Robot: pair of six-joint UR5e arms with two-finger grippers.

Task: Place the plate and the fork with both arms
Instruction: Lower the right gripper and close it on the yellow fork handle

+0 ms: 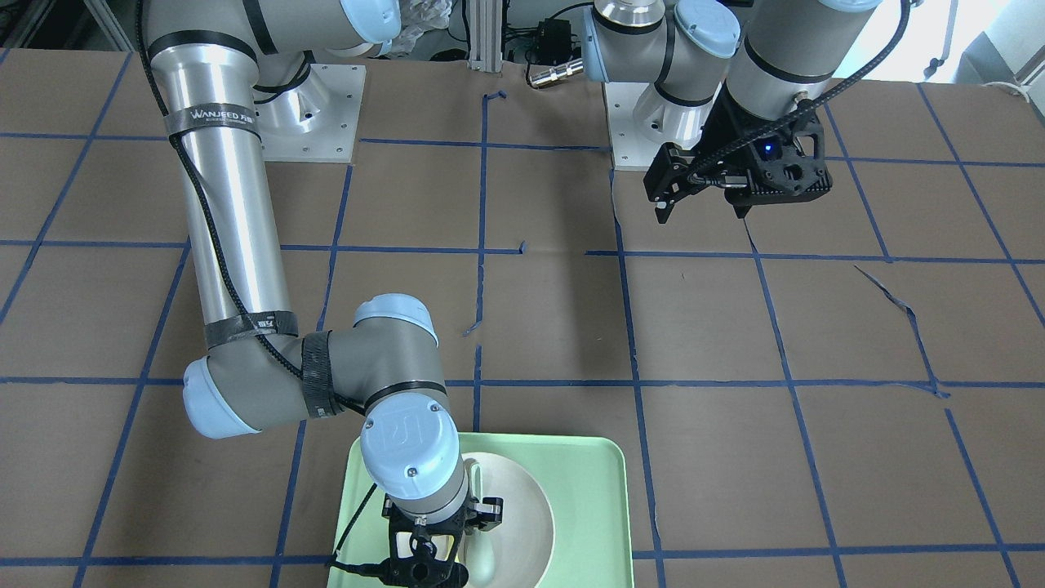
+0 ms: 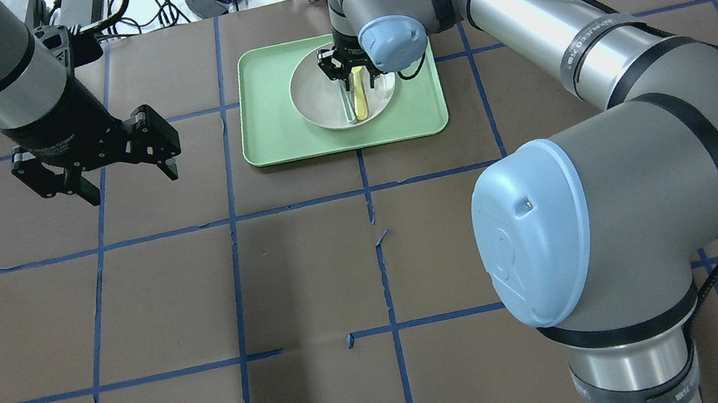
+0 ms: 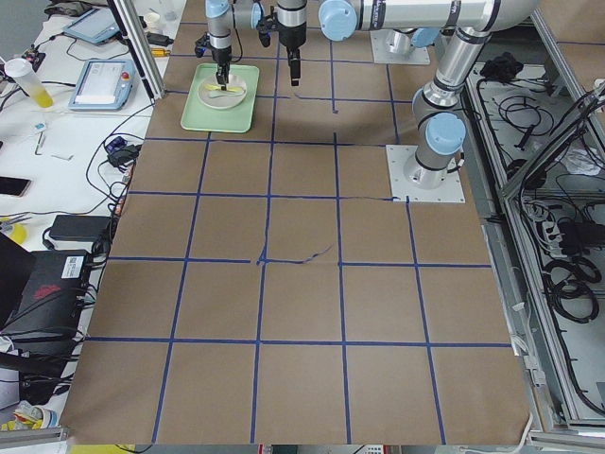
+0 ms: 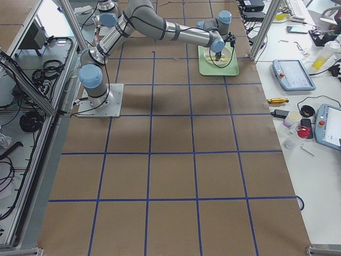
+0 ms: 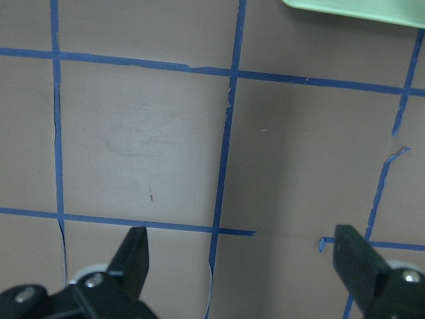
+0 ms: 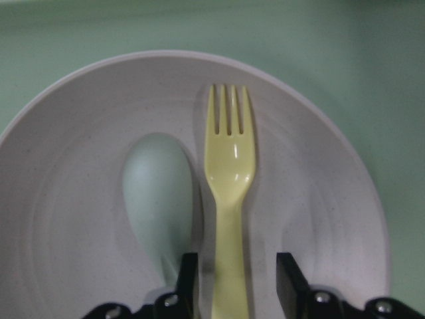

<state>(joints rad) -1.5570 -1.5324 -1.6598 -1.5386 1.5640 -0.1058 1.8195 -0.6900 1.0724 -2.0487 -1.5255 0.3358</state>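
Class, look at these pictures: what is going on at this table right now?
The right pincer is down in the plate on the green tray, open around the handle of the yellow fork; a pale spoon lies beside it. The left pincer hangs open over the table, away from the tray.

**Even light, soft close-ups**

My feeds look bright, lit from overhead. White glare streaks the silver-grey metal tube of the right arm (image 1: 229, 204). My right wrist picture is soft and dim over the round off-white plate (image 6: 66, 219).
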